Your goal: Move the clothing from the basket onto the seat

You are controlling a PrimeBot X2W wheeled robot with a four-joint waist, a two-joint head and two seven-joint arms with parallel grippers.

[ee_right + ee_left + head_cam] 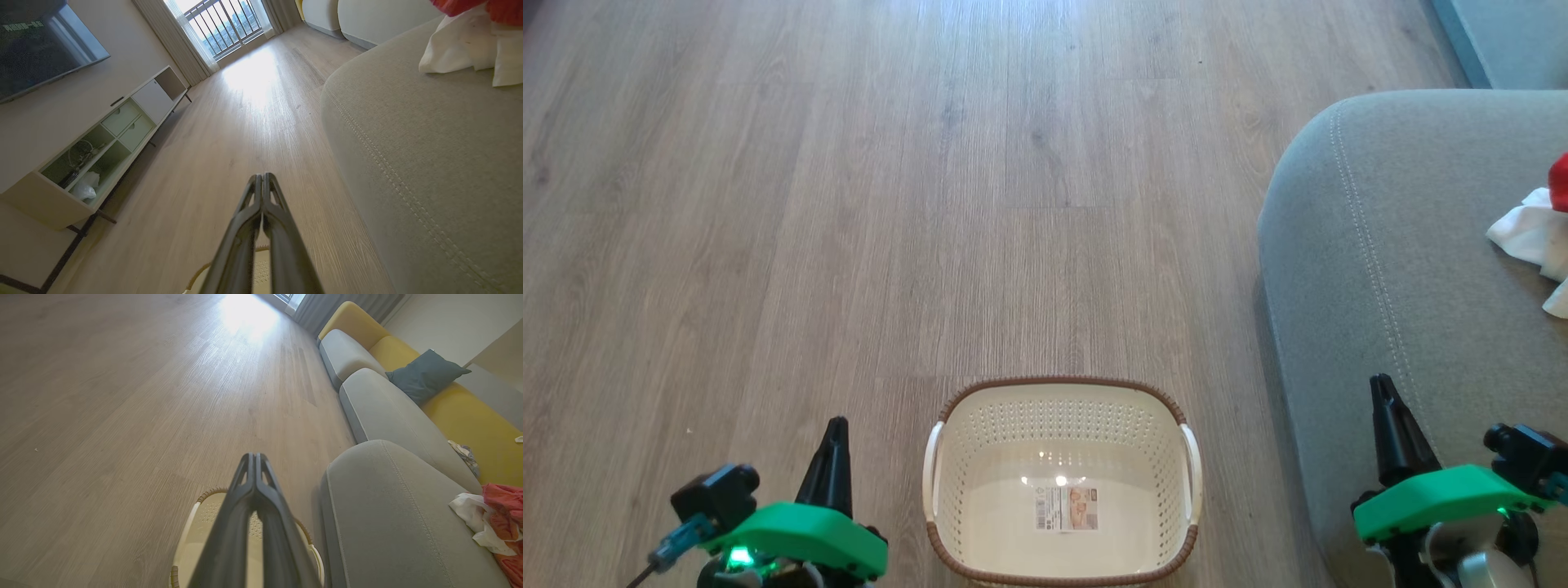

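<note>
The clothing [1535, 233], red and white, lies on the seat [1380, 261] at the far right, well apart from the basket [1062, 425]. The basket stands on the wooden floor [849, 204], near and centred, its bottom bare but for a label [1067, 508]. The left jaws, pressed together, hover just left of the basket. The right jaws, also together, hover over the seat's near edge.

The basket [1062, 381] sits on the floor [849, 204] at 6 o'clock. The seat [1388, 245] is at 3 o'clock, with clothing [1531, 233] on it.
</note>
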